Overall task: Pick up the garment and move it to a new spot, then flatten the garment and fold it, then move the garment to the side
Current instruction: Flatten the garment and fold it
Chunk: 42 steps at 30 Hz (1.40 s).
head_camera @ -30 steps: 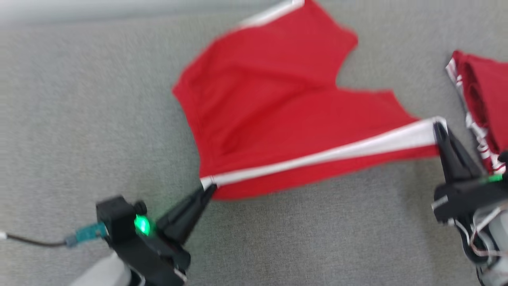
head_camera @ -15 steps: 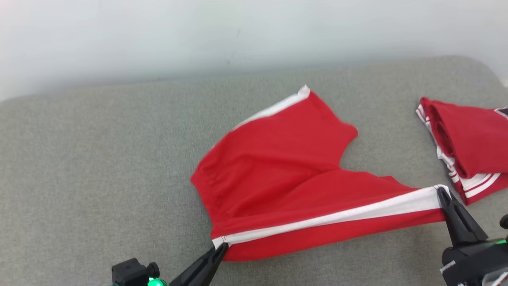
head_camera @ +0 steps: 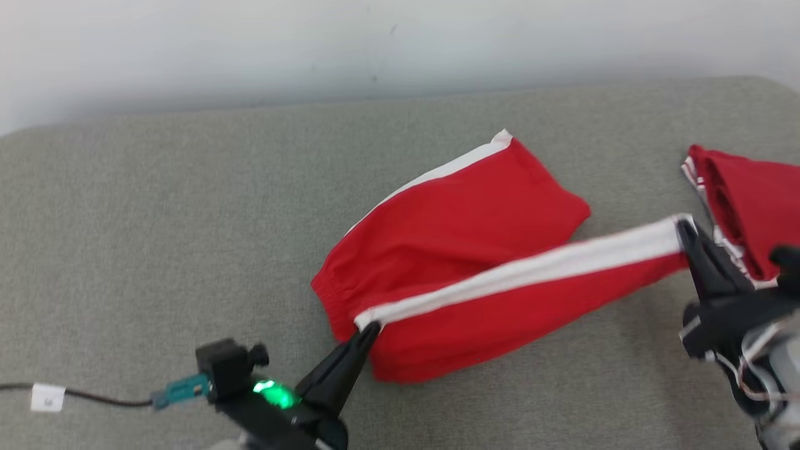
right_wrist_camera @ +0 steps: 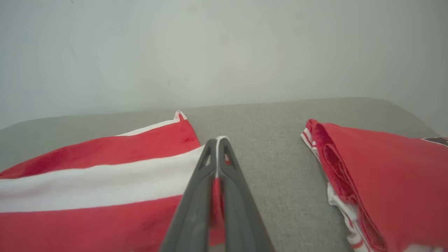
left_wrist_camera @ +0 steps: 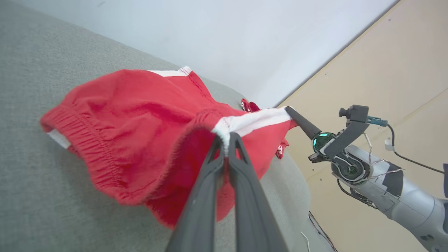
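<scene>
Left of the folded red pile (head_camera: 750,194), shorts (head_camera: 475,206) sit on the grey cushion (head_camera: 156,219), left pincer (head_camera: 369,328) clamped on waistband (head_camera: 331,294), right pincer (head_camera: 681,225) clamped on hem (head_camera: 662,259), edge taut, presumably to fold over.

You have red shorts (head_camera: 475,206) with a white side stripe; grey surface (head_camera: 156,219); second garment (head_camera: 756,194) red, white-striped.

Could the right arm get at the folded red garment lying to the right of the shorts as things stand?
Probably yes for reach: the folded garment lies close beside the right gripper, with only bare cushion between. But that gripper is shut on the shorts, so it must let go first.
</scene>
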Tool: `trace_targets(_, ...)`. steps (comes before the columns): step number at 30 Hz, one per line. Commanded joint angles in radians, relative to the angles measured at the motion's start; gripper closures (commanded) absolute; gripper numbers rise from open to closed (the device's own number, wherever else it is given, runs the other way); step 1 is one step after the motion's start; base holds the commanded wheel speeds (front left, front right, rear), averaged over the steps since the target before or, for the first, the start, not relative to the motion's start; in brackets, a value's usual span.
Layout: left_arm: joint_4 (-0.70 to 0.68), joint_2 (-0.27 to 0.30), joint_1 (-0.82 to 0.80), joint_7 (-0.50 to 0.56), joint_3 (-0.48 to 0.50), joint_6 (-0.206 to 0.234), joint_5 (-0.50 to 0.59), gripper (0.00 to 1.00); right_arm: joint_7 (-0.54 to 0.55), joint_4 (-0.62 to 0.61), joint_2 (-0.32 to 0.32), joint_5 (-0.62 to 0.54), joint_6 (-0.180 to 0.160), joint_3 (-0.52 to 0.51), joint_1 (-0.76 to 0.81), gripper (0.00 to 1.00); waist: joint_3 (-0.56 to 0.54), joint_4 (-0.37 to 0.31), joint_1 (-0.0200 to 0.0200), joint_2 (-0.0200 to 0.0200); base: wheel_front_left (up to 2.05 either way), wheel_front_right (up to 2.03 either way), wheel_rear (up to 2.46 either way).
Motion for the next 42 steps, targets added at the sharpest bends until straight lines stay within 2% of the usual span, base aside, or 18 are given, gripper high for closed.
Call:
trace_targets(1, 0.015, -0.024, -0.04, 0.008, 0.002, 0.0, -0.037, 1.0, 0.012, 0.033, 0.01, 0.016, -0.001, 0.027, -0.072, 1.0, 0.063, 0.045, -0.0001, 0.0001, 0.0, 0.0, 0.0)
trace_targets(5, 0.044, -0.061, -0.11, 0.007, 0.005, 0.0, -0.106, 1.0, 0.018, 0.125, 0.013, 0.031, -0.001, 0.102, -0.227, 1.0, 0.112, 0.075, -0.0001, 0.0001, 0.0, 0.0, 0.0)
trace_targets(16, 0.118, -0.115, -0.227, -0.05, 0.055, 0.0, -0.148, 1.0, -0.018, 0.345, 0.018, 0.087, -0.001, 0.293, -0.553, 1.0, 0.226, 0.151, -0.0001, 0.0001, 0.0, 0.0, 0.0)
trace_targets(27, 0.206, -0.141, -0.293, -0.065, 0.06, 0.0, -0.121, 1.0, -0.061, 0.488, 0.055, 0.132, -0.001, 0.422, -0.717, 1.0, 0.292, 0.181, -0.0001, 0.0001, 0.0, 0.0, 0.0)
trace_targets(28, 0.219, -0.142, -0.299, -0.066, 0.06, 0.001, -0.113, 0.95, -0.064, 0.502, 0.058, 0.137, -0.001, 0.432, -0.728, 1.0, 0.296, 0.182, -0.0001, 0.0001, 0.0, 0.0, 0.0)
trace_targets(30, 0.244, -0.148, -0.306, -0.067, 0.055, 0.001, -0.106, 0.92, -0.067, 0.53, 0.069, 0.143, -0.001, 0.452, -0.744, 1.0, 0.301, 0.184, -0.0001, 0.0001, 0.0, 0.0, 0.0)
trace_targets(31, 0.253, -0.15, -0.31, -0.068, 0.054, 0.001, -0.102, 0.85, -0.069, 0.542, 0.074, 0.146, -0.001, 0.461, -0.75, 0.85, 0.302, 0.185, -0.0001, 0.0001, 0.0, 0.0, 0.0)
trace_targets(32, 0.271, -0.154, -0.318, -0.069, 0.057, 0.002, -0.094, 0.71, -0.072, 0.563, 0.084, 0.152, -0.001, 0.471, -0.764, 0.58, 0.303, 0.185, -0.0001, 0.0001, 0.0, 0.0, 0.0)
trace_targets(33, 0.28, -0.154, -0.32, -0.069, 0.058, 0.002, -0.09, 0.66, -0.073, 0.57, 0.088, 0.154, -0.001, 0.475, -0.767, 0.51, 0.303, 0.184, -0.0001, 0.0001, 0.0, 0.0, 0.0)
trace_targets(34, 0.318, -0.154, -0.325, -0.074, 0.066, 0.011, -0.068, 0.35, -0.074, 0.566, 0.095, 0.143, -0.001, 0.465, -0.775, 0.0, 0.294, 0.176, -0.0001, 0.0001, 0.0, 0.0, 0.0)
trace_targets(36, 0.335, -0.155, -0.322, -0.076, 0.074, 0.031, -0.049, 0.29, -0.073, 0.558, 0.094, 0.132, -0.001, 0.447, -0.759, 0.0, 0.285, 0.17, -0.0001, 0.0001, 0.0, 0.0, 0.0)
trace_targets(37, 0.344, -0.157, -0.312, -0.078, 0.082, 0.049, -0.028, 0.21, -0.074, 0.556, 0.094, 0.121, -0.001, 0.423, -0.739, 0.0, 0.273, 0.165, -0.0001, 0.0001, 0.0, 0.0, 0.0)
trace_targets(39, 0.346, -0.156, -0.302, -0.077, 0.081, 0.06, -0.013, 0.16, -0.074, 0.549, 0.097, 0.112, -0.001, 0.403, -0.72, 0.0, 0.259, 0.16, -0.0001, 0.0001, 0.0, 0.0, 0.0)
trace_targets(41, 0.346, -0.157, -0.292, -0.078, 0.084, 0.072, 0.005, 0.01, -0.074, 0.539, 0.099, 0.1, -0.001, 0.38, -0.705, 0.0, 0.246, 0.155, -0.0001, 0.0001, 0.0, 0.0, 0.0)
trace_targets(42, 0.344, -0.157, -0.286, -0.078, 0.084, 0.076, 0.01, 0.0, -0.074, 0.533, 0.1, 0.094, -0.001, 0.37, -0.693, 0.0, 0.238, 0.153, -0.0001, 0.0001, 0.0, 0.0, 0.0)
